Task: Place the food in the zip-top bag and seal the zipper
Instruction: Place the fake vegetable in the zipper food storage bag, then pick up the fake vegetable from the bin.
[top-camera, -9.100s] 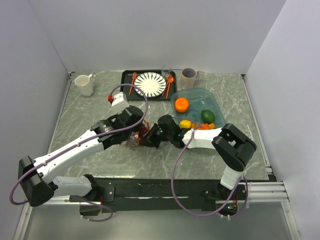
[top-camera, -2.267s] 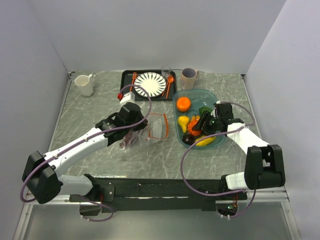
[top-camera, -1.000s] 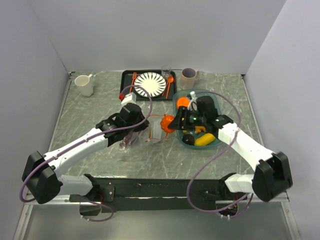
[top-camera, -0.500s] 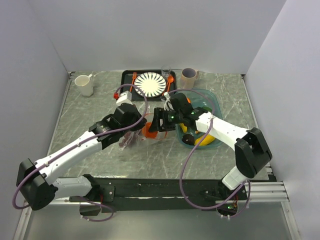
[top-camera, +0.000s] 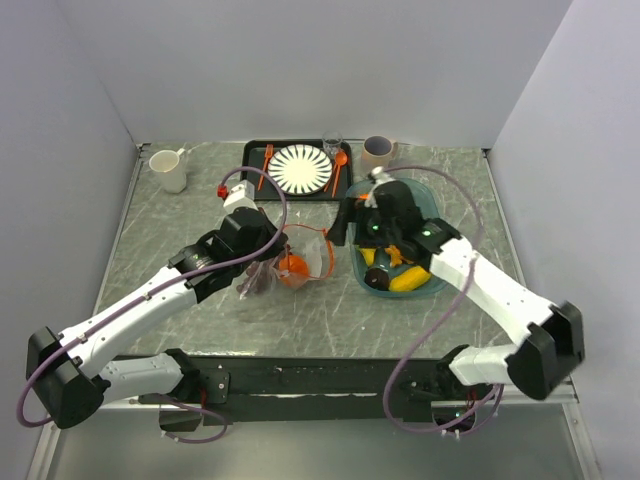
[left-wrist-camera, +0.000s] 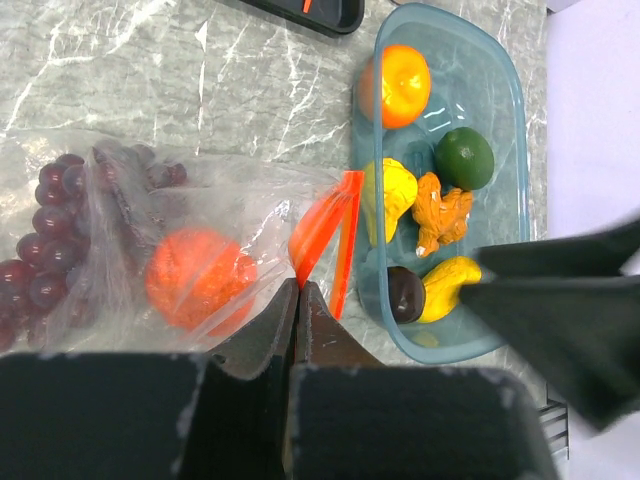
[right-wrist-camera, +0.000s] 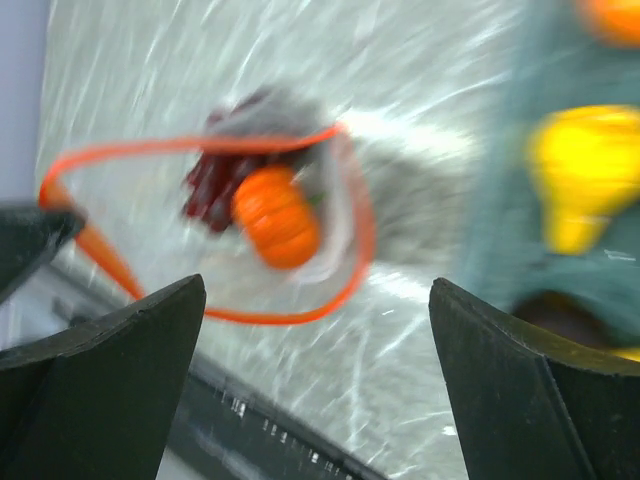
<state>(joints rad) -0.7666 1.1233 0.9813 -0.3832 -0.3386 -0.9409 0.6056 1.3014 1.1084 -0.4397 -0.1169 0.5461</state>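
— Grey marbled table (top-camera: 330, 320), pale walls on 3 sides. What sits furthest left?

— 1 white mug (top-camera: 168, 170), well apart from the work. Next comes the left tool (left-wrist-camera: 298, 300), pressed together on the near lip of the zip-top bag (left-wrist-camera: 260, 205), right at the zipper (left-wrist-camera: 345, 250).

— And the bag itself?

— It lies on the table just left of the teal tub (left-wrist-camera: 515, 120), with its mouth facing the tub and held in an open loop. 2 pieces are inside: dark purple grapes (left-wrist-camera: 50, 250) at the closed end and an orange pumpkin-like piece (left-wrist-camera: 198, 278) nearer the mouth.

— The right tool?

— The right tool (right-wrist-camera: 315, 300) hangs over the bag's mouth beside the tub's left rim, spread wide and holding nothing.

— What waits in the tub?

— 6 pieces: a round orange (left-wrist-camera: 400, 85), a green piece (left-wrist-camera: 465, 157), a yellow pear shape (left-wrist-camera: 390, 195), a knobbly orange piece (left-wrist-camera: 440, 210), a dark piece (left-wrist-camera: 405, 293) and a long yellow piece (left-wrist-camera: 450, 285).

— How will it all handle?

— The film looks limp and slippery, so I would expect the mouth to sag if the lip is let go. The strip is the stiffer part and the place to hold. The toys look light and hard, and the round ones may roll, so take each across its middle. To seal, pinch 1 end of the strip and run along it.
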